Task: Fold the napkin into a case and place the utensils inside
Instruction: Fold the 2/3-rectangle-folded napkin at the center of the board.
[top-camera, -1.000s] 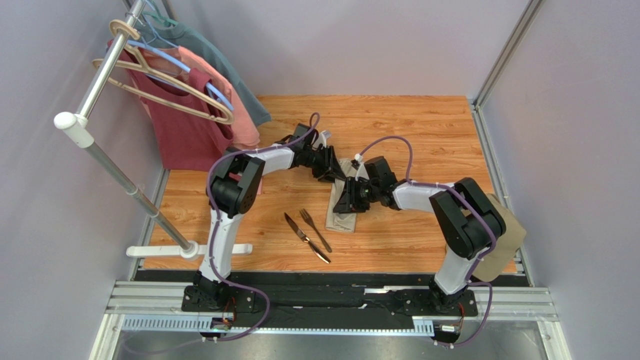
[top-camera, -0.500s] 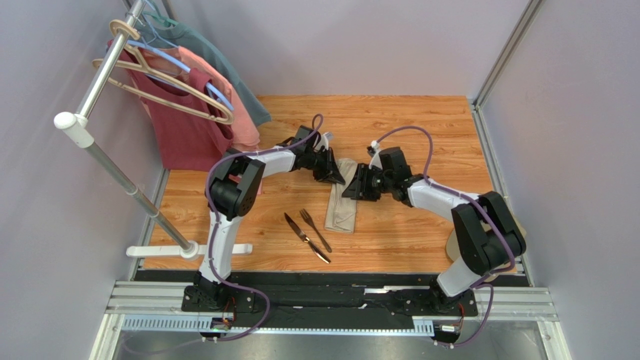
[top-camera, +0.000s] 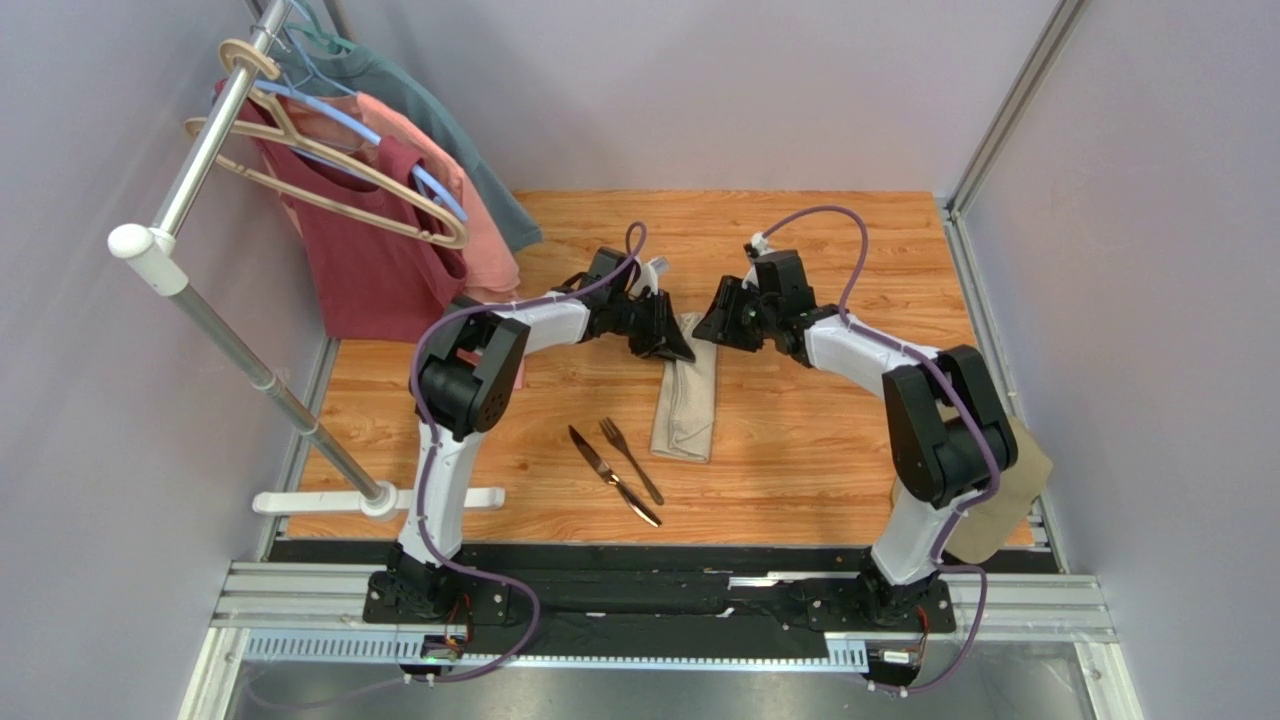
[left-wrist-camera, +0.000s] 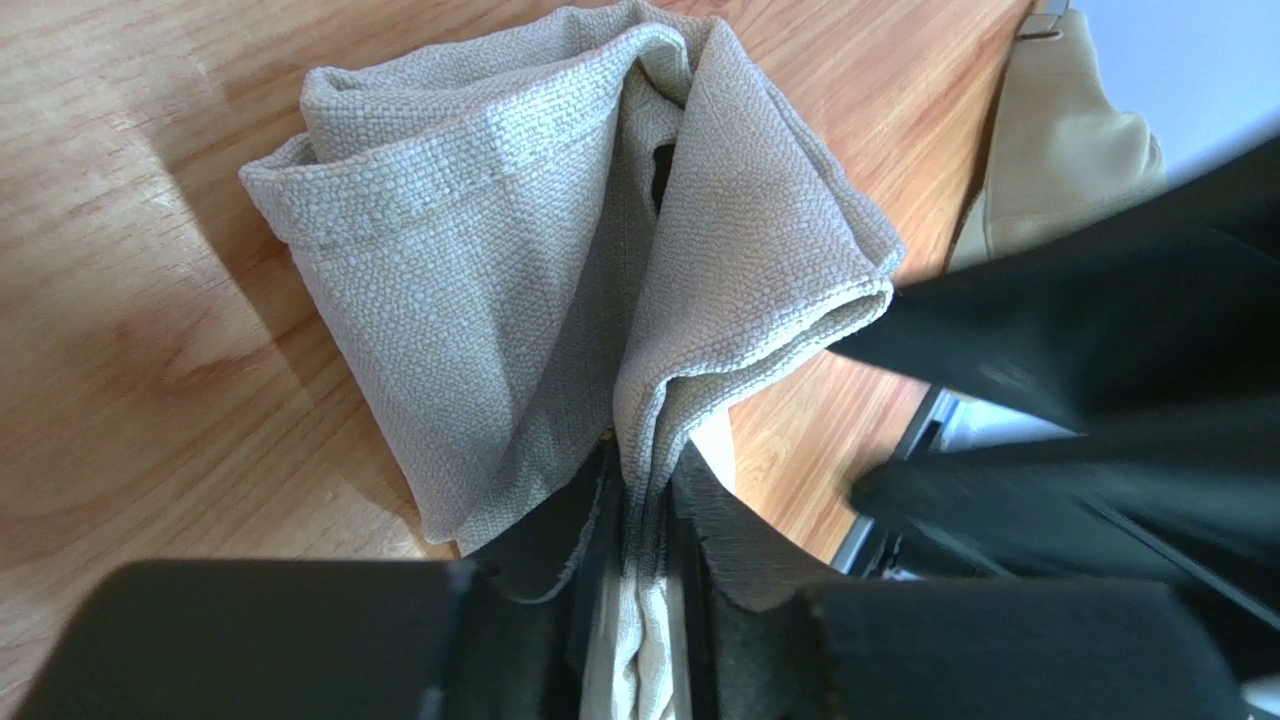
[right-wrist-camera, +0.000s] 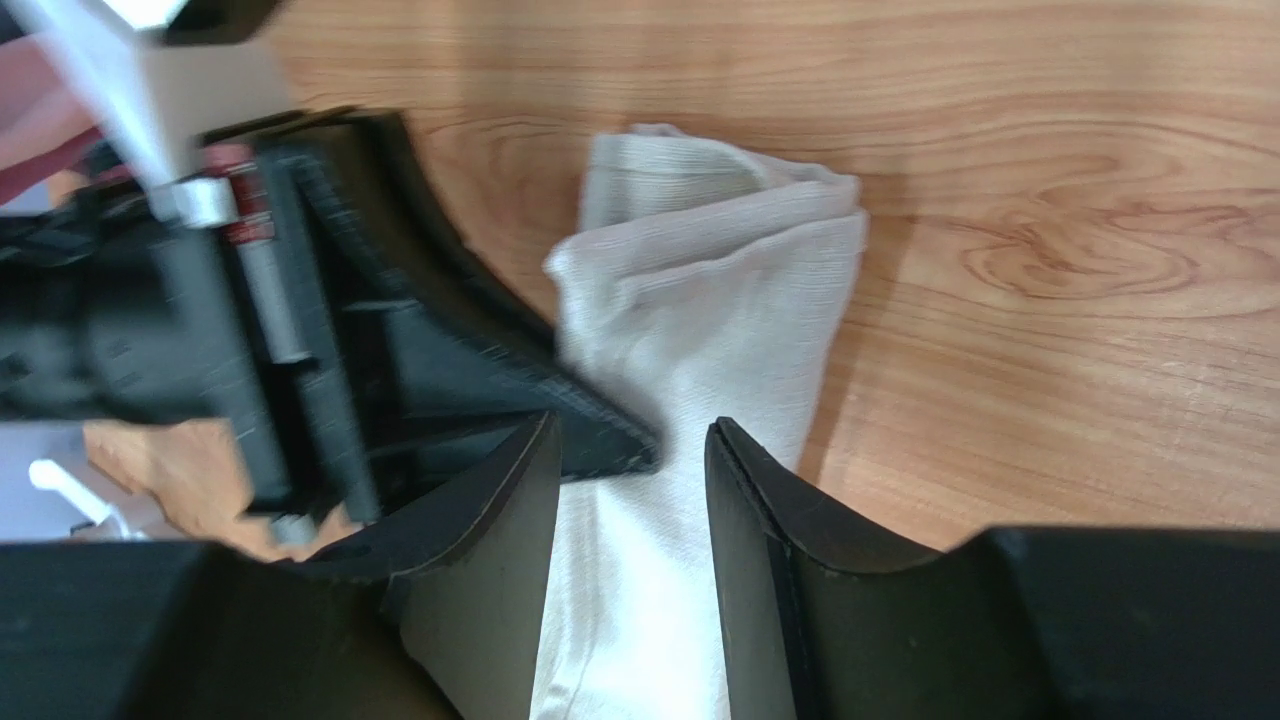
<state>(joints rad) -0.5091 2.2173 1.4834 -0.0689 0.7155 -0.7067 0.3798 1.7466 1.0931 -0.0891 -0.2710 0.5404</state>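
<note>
On the wooden table (top-camera: 842, 450), left jaws pinch the napkin (top-camera: 688, 408); right jaws released.

I see the napkin (left-wrist-camera: 496, 270) as coarse, matt woven cloth; the table (left-wrist-camera: 120, 390) is smooth wood; fork (top-camera: 633, 462) and knife (top-camera: 612, 474) dark metal.

Narrow folded napkin (top-camera: 688, 405) beside fork (top-camera: 631, 461), knife (top-camera: 613, 476)

Left arm (top-camera: 489, 348) extended forward, forearm angled toward the right arm. Left end effector (left-wrist-camera: 639, 518): jaws almost closed, pinching a fold of the napkin (left-wrist-camera: 601, 270) between the fingers (left-wrist-camera: 721, 555). Right arm (top-camera: 902, 375) bent at the elbow, wrist turned inward. Right end effector (right-wrist-camera: 631, 450): jaws parted, tips just beside the left end effector's tips.
</note>
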